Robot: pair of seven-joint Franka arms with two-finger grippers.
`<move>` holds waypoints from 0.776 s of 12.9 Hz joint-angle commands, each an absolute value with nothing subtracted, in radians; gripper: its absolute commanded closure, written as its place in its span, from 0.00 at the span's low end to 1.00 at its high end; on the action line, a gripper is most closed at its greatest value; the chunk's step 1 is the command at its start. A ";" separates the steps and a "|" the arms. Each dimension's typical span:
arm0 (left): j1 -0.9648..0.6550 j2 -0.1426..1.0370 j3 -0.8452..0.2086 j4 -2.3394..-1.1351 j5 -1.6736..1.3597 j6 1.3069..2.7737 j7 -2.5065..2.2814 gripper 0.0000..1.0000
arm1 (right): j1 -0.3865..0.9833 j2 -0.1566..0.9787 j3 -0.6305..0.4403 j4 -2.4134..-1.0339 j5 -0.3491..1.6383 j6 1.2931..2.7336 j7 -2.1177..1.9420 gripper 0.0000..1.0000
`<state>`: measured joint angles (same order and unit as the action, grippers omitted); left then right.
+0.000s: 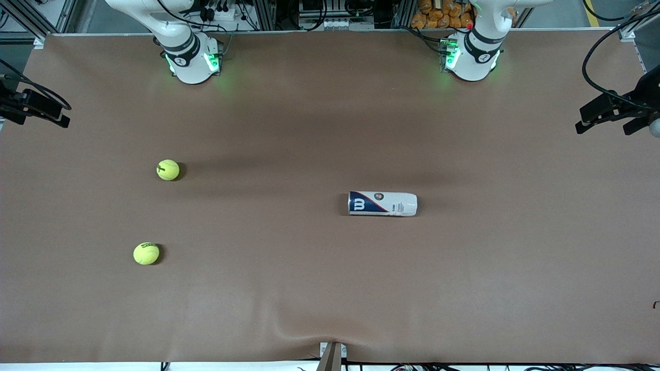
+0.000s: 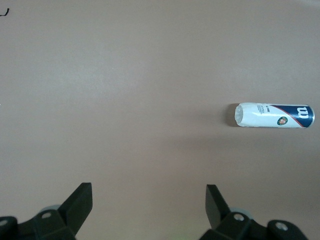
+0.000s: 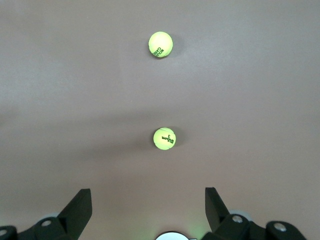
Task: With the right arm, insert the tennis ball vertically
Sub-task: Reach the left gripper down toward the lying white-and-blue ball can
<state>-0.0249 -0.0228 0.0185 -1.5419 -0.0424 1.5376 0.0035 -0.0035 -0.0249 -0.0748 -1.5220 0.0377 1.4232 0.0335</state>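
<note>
Two tennis balls on table, clear of right arm's open jaws

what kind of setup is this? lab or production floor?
Most likely a robotics lab test bench: a table under a brown cover, aluminium framing and cable bundles along its edge by the arm bases, and only two tennis balls and a ball can as props.

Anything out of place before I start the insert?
Yes: the can lies on its side mid-table, not upright, so a vertical insert isn't possible yet. Both balls sit loose toward the right arm's end.
</note>
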 commanded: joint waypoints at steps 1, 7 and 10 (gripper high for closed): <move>-0.023 -0.025 0.017 -1.537 -0.035 1.532 0.012 0.00 | -0.008 -0.029 -0.072 -1.514 0.026 1.411 0.032 0.00; -0.014 -0.005 0.012 -1.540 -0.038 1.522 0.031 0.00 | -0.008 -0.029 -0.074 -1.514 0.026 1.411 0.028 0.00; -0.029 0.015 0.008 -1.545 -0.040 1.511 0.044 0.00 | -0.008 -0.029 -0.074 -1.516 0.026 1.411 0.028 0.00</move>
